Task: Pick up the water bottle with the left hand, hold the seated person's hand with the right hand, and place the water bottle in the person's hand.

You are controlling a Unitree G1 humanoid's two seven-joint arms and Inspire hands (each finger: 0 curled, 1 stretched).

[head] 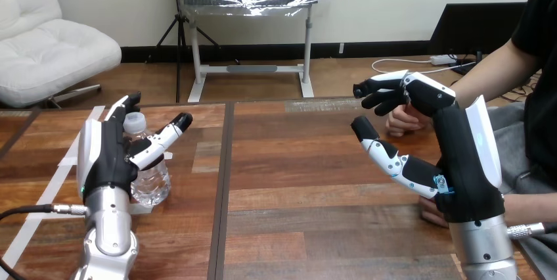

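Now flanking the upright clear plastic water bottle [152, 181], the unclenched left hand [105, 158] should close snugly round its middle before lifting; the right hand [456, 139] hangs open.

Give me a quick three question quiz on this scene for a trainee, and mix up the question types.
1. True or false: the water bottle lies on its side on the table.
2. Multiple choice: the right hand is
A) curled round the person's hand
B) open, holding nothing
C) carrying the bottle
3. Short answer: which robot hand is at the bottle?

Key
1. False: it stands upright.
2. B: its fingers are only partly bent, in front of the person's hand.
3. The left hand.
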